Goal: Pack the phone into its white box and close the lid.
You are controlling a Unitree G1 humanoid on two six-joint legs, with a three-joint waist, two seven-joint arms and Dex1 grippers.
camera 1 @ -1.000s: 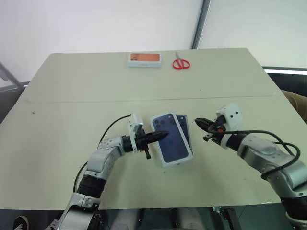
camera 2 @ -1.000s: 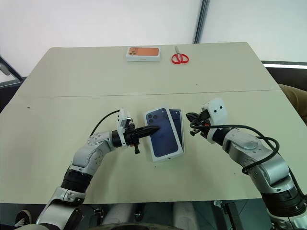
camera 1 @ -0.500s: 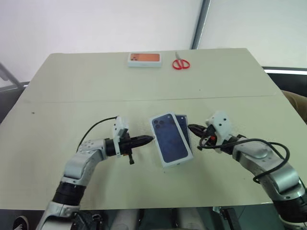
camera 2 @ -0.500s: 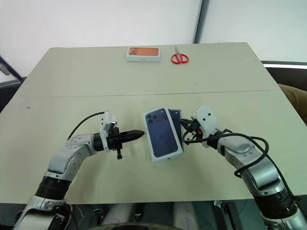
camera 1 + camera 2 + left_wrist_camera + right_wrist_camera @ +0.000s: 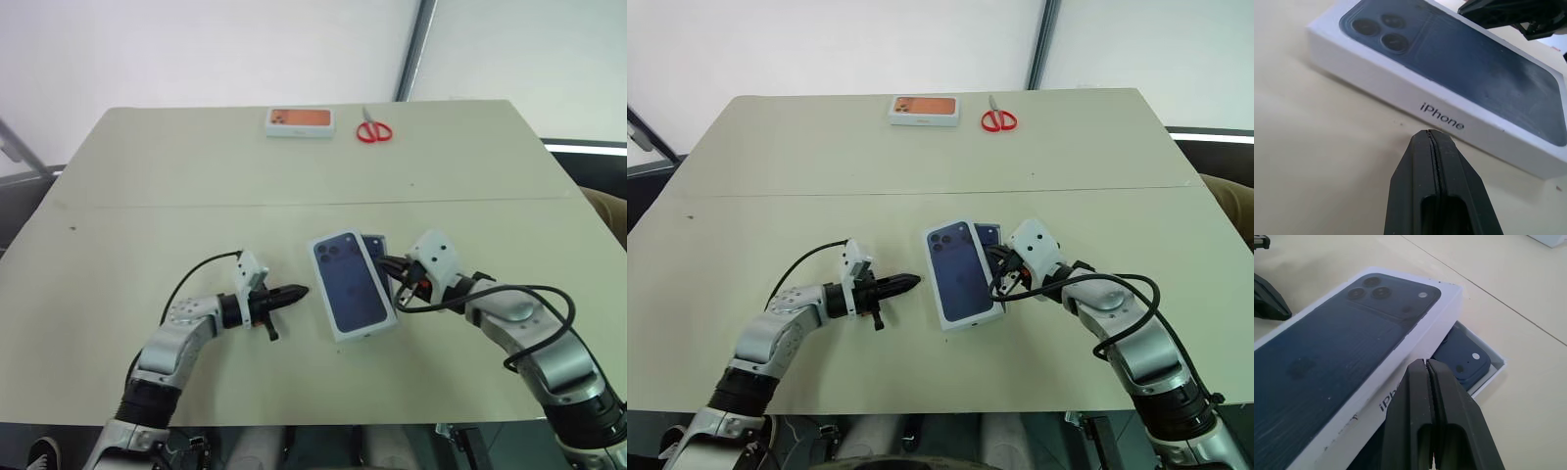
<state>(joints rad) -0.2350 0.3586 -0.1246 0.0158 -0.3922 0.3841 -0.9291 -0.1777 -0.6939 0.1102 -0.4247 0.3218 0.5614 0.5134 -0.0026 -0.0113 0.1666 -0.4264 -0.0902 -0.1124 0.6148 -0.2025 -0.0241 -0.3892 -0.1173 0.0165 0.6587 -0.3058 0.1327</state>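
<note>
A pale beige table with a seam across its top fills the scene. Behind it stands a plain white wall, crossed by a grey slanting post.

We list, on the beige table:

- Lid, white shell with a dark blue phone picture facing up, lying askew over the white box near the table's middle, nearer the front edge.
- Phone, dark blue; we see only its camera corner and a strip of its back showing past the lid's right side, inside the box.
- Left gripper, black fingers pressed together, tip pointing at the lid's left side, just beside it and apart from it.
- Right gripper, fingers together, at the lid's right side; contact we cannot tell.
- White box with orange picture, flat by the far edge.
- Red-handled scissors, just right of that box.
</note>
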